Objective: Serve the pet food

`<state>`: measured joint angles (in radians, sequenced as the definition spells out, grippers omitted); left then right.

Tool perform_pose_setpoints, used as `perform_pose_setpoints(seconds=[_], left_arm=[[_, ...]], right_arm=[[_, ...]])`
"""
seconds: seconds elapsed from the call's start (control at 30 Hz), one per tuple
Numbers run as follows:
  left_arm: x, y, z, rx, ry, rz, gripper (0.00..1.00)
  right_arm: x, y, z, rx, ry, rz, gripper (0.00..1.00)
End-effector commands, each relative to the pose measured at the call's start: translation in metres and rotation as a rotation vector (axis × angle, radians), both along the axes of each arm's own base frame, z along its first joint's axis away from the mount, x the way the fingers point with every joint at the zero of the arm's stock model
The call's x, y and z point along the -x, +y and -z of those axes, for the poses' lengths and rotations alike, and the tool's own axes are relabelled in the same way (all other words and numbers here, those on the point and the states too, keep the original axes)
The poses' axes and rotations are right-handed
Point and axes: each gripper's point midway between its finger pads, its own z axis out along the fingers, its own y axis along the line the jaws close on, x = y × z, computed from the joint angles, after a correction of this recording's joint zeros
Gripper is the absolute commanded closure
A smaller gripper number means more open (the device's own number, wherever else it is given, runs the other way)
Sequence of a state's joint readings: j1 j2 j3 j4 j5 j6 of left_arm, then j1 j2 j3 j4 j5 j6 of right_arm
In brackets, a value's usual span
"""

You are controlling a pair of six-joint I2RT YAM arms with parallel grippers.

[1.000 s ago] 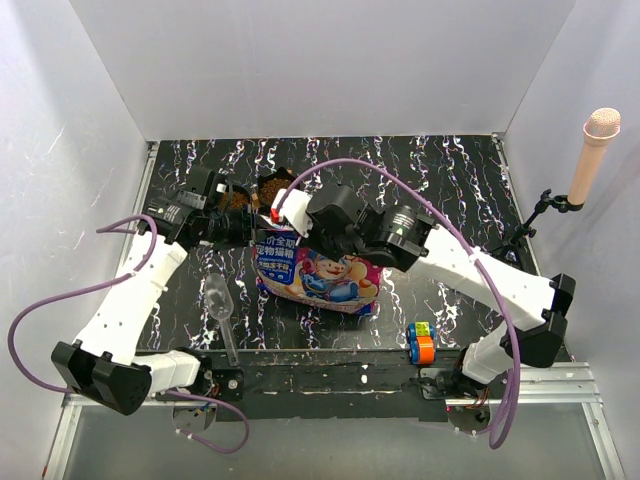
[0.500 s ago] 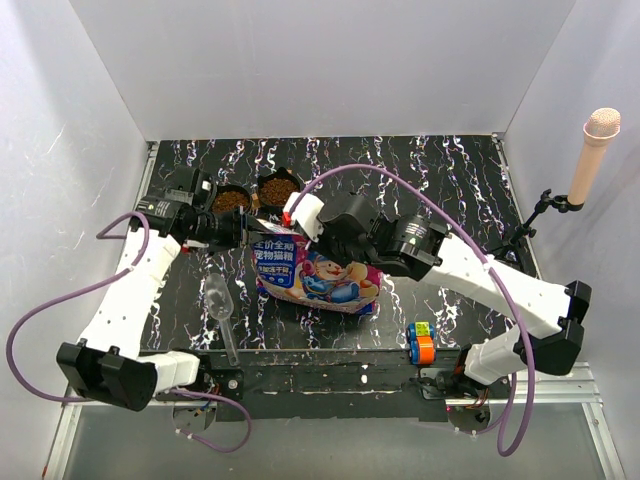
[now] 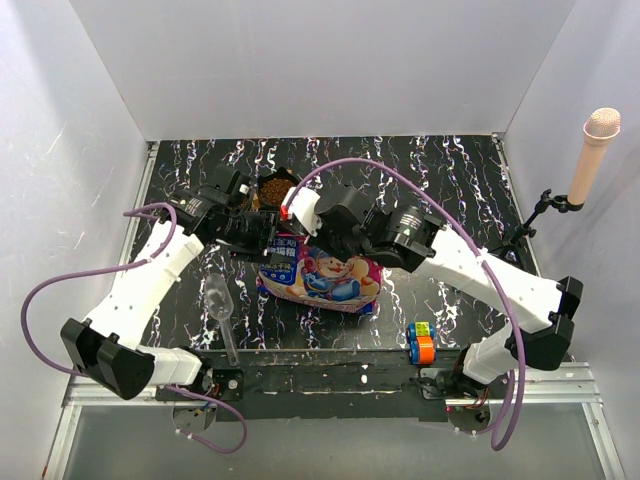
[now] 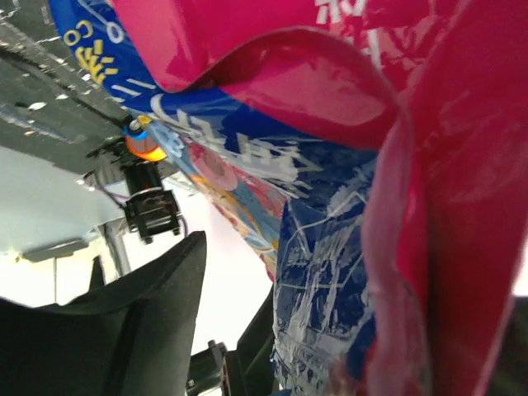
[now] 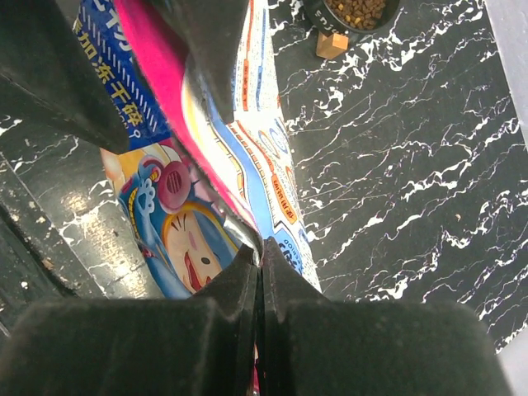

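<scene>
the right gripper point(image 5: 258, 260) is clamped on the magenta top edge of the bag point(image 3: 322, 272), which rests on the marbled table point(image 3: 450, 180) between the arms. the left gripper point(image 3: 258, 228) sits at the bag's top left corner; whether it grips cannot be told. pet food point(image 3: 272, 188) fills a black bowl point(image 5: 315, 15) just behind the bag. a clear scoop point(image 3: 222, 300) lies to the bag's left.

Magenta-and-blue cartoon bag point(image 3: 318, 272); seemingly brown kibble point(image 5: 361, 10)
</scene>
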<state>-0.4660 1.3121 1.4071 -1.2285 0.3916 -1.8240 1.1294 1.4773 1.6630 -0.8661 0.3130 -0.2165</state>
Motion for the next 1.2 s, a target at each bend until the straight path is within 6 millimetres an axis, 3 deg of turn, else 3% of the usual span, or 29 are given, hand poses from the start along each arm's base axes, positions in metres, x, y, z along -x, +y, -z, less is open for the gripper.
perform_pose_setpoints(seconds=[0.0,0.07,0.1,0.13,0.17,0.33,0.37,0.4,0.43,0.53,0.6,0.73,0.8,0.83,0.93,1.03,1.07,1.13,1.17], left_arm=[[-0.023,-0.011,-0.014,0.002,-0.101,-0.043,0.59],[-0.029,-0.011,-0.016,-0.007,-0.129,-0.047,0.84],[-0.032,-0.012,-0.017,0.002,-0.143,-0.057,0.93],[-0.033,-0.012,-0.019,0.016,-0.154,-0.068,0.99],[-0.031,-0.011,-0.017,0.024,-0.151,-0.075,1.0],[-0.023,-0.005,-0.012,0.002,-0.142,-0.071,1.0],[-0.022,-0.005,-0.014,0.004,-0.144,-0.073,1.0],[-0.021,-0.002,-0.015,-0.003,-0.147,-0.079,1.0],[-0.02,0.0,-0.016,-0.01,-0.151,-0.086,1.0],[-0.02,0.004,-0.017,-0.019,-0.15,-0.109,1.0],[-0.017,-0.009,-0.013,0.012,-0.132,-0.072,1.0],[-0.015,-0.039,-0.011,0.004,-0.135,0.002,0.65],[-0.018,-0.051,-0.012,0.003,-0.152,0.019,0.58],[-0.019,-0.055,-0.012,0.005,-0.156,0.024,0.6],[-0.027,-0.059,-0.013,0.009,-0.188,0.007,1.0],[-0.03,-0.05,-0.019,0.006,-0.23,-0.039,1.0],[-0.031,-0.047,-0.02,0.0,-0.246,-0.058,1.0],[-0.029,-0.038,-0.024,-0.007,-0.261,-0.09,1.0],[-0.028,-0.035,-0.024,-0.016,-0.263,-0.096,1.0]], right_arm=[[-0.011,-0.007,-0.023,-0.015,-0.051,0.051,0.87],[-0.006,-0.016,-0.021,-0.007,-0.051,0.035,0.77],[-0.003,-0.021,-0.011,0.008,-0.042,0.022,0.72],[-0.003,-0.026,-0.014,-0.011,-0.053,0.02,0.69],[-0.003,-0.033,-0.002,0.004,-0.047,0.024,0.66],[-0.006,-0.059,0.016,0.032,-0.048,0.064,0.66],[-0.006,-0.062,0.02,0.044,-0.052,0.072,0.68],[-0.011,-0.065,0.021,0.05,-0.068,0.098,0.78],[-0.016,-0.069,0.019,0.054,-0.086,0.141,0.97],[-0.018,-0.071,0.01,0.008,-0.046,0.21,0.99],[-0.008,-0.057,0.009,-0.077,0.036,0.216,0.99],[0.002,-0.034,0.008,-0.196,0.141,0.24,0.99],[0.001,-0.032,0.004,-0.209,0.141,0.269,0.95],[0.0,-0.034,0.002,-0.205,0.138,0.276,0.85],[-0.007,-0.048,0.001,-0.174,0.076,0.311,0.66],[-0.011,-0.073,0.011,-0.085,0.003,0.333,0.63],[-0.013,-0.083,0.012,-0.046,-0.04,0.33,0.64],[-0.014,-0.1,0.018,-0.003,-0.068,0.346,0.98],[-0.014,-0.105,0.018,-0.012,-0.073,0.354,0.99]])
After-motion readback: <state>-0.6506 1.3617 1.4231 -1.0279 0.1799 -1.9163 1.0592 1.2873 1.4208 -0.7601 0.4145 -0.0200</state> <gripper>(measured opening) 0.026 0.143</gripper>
